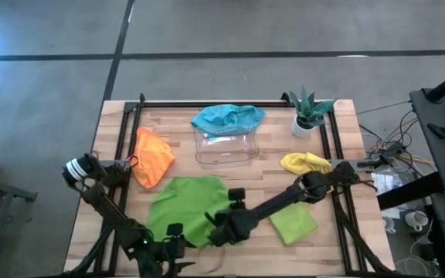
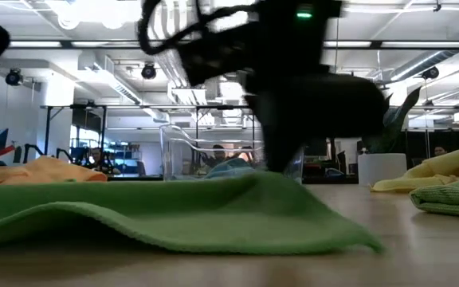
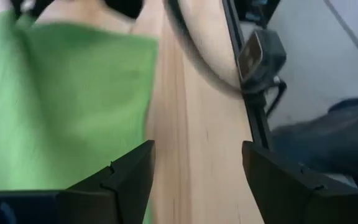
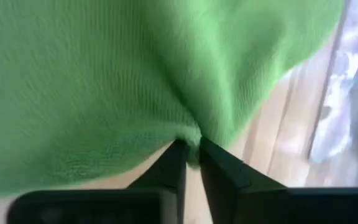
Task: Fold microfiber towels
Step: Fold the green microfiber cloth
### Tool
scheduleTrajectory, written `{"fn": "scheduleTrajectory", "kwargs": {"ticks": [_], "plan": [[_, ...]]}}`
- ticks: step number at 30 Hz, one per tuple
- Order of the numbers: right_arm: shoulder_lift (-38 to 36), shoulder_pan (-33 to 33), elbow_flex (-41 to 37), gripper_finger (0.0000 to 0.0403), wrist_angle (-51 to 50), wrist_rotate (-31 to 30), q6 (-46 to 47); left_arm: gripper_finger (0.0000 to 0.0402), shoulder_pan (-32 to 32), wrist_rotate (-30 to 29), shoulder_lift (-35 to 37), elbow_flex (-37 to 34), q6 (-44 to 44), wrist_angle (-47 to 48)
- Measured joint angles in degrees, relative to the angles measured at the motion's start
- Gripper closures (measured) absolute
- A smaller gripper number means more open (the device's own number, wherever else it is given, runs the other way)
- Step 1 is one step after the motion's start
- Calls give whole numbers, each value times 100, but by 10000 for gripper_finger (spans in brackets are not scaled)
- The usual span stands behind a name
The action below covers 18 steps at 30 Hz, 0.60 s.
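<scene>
The clear plastic tray (image 1: 226,145) sits at the far middle of the wooden counter (image 1: 273,123), and everything else arranges itself around it. A teal towel (image 1: 226,117) is draped over its far rim. To its left lies the crumpled orange towel (image 1: 152,156); to its right, the yellow towel (image 1: 304,163), with a small potted plant (image 1: 308,113) beyond that. On the near side of the tray spreads the large lime green towel (image 1: 188,207), lying mostly flat with one edge lifted. The right tool (image 4: 190,163) is pinched tight on a fold of this cloth (its fingers nearly meet through the fabric). A second, folded lime green towel (image 1: 293,223) lies near and to the right. The left tool (image 3: 194,180) stands wide apart and empty, at the spread towel's near edge.
</scene>
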State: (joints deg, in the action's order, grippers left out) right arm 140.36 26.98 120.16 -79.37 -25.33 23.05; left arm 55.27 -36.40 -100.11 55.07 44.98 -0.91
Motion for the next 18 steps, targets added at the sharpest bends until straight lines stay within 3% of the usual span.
{"fn": "scheduleTrajectory", "kwargs": {"ticks": [9, 14, 18], "plan": [[-1177, 500, -1376, 256, 449, 76, 872, 176, 341, 1284, 209, -11, 71, 892], [-1866, 928, -2235, 234, 2487, 741, -11, 176, 514, 1667, 514, 51, 847, 1675], [-1912, 1180, -2876, 232, 3971, 1185, -749, 176, 720, 1899, 592, -13, 888, 1872]]}}
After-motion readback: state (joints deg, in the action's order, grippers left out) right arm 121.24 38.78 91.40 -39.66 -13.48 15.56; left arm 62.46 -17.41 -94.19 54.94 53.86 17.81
